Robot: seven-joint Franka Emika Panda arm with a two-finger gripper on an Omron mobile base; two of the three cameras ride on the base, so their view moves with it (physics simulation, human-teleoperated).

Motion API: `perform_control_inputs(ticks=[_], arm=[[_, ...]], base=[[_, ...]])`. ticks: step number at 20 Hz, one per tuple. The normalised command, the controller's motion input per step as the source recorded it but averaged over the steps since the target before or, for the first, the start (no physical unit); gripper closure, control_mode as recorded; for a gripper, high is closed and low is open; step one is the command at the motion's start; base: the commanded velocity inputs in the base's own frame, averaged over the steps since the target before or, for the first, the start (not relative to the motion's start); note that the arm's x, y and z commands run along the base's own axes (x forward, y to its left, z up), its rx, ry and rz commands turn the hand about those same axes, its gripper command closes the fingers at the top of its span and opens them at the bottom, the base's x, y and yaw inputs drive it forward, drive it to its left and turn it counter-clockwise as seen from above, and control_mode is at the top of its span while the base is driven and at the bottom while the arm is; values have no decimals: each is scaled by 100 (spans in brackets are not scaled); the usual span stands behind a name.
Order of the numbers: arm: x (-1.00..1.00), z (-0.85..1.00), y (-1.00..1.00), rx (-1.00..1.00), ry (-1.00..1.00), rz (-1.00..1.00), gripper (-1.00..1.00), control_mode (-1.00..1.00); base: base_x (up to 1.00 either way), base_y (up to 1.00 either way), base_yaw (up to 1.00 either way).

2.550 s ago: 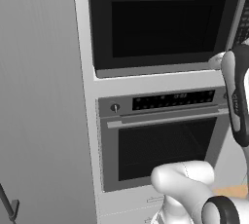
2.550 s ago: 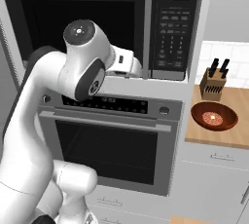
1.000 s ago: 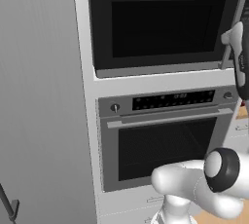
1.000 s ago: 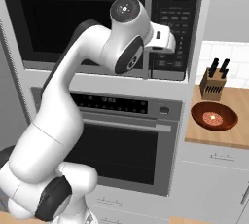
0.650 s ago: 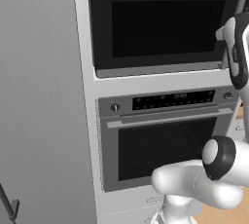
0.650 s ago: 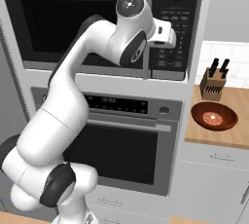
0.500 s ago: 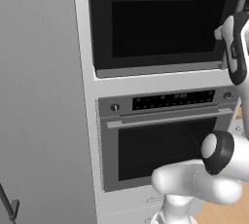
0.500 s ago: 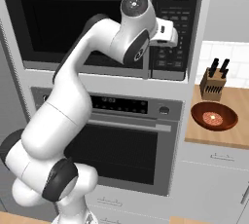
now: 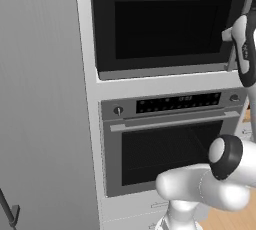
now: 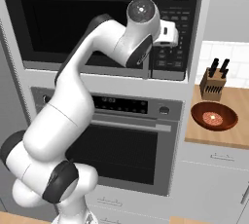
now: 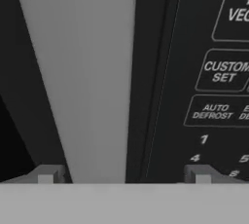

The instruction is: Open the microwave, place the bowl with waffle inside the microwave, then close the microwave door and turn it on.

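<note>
Hand view shows the gripper (image 11: pixel 121 174) with jaws spread wide, straddling the grey bar handle (image 11: pixel 92 77) of the shut microwave door (image 9: pixel 165 21), the keypad (image 11: pixel 219 86) just beside it. Farther off in the right base view, the bowl (image 10: pixel 214 116) holding the waffle (image 10: pixel 212 118) sits on the wooden counter (image 10: pixel 238 135) near a knife block (image 10: pixel 214 86).

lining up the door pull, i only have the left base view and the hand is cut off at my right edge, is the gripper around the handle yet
Observer: In the hand view the gripper is open, and the grey handle runs up between its fingertips.
Operator: touching it?
Observer: Cannot tell; one fingertip sits left of the bar, the other over the keypad.
Operator: where's the bowl
Observer: The right base view shows the bowl on the wooden counter, by the knife block.
</note>
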Motion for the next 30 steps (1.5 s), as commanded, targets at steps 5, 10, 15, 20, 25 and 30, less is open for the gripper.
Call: perform_control_inputs(ticks=[5,10,15,20,25,30], arm=[[42,-31,39,-1,-15,0,100,-100],[16,0,70,3,-5,11,100,-100],[-81,0,99,3,-13,12,100,-100],[-100,1,100,1,-18,2,100,-100],[-100,12,100,0,-15,0,100,-100],[-99,13,100,0,-12,0,100,-100]], base=[[0,0,0],[0,0,0],[0,0,0],[0,0,0],[0,0,0],[0,0,0]])
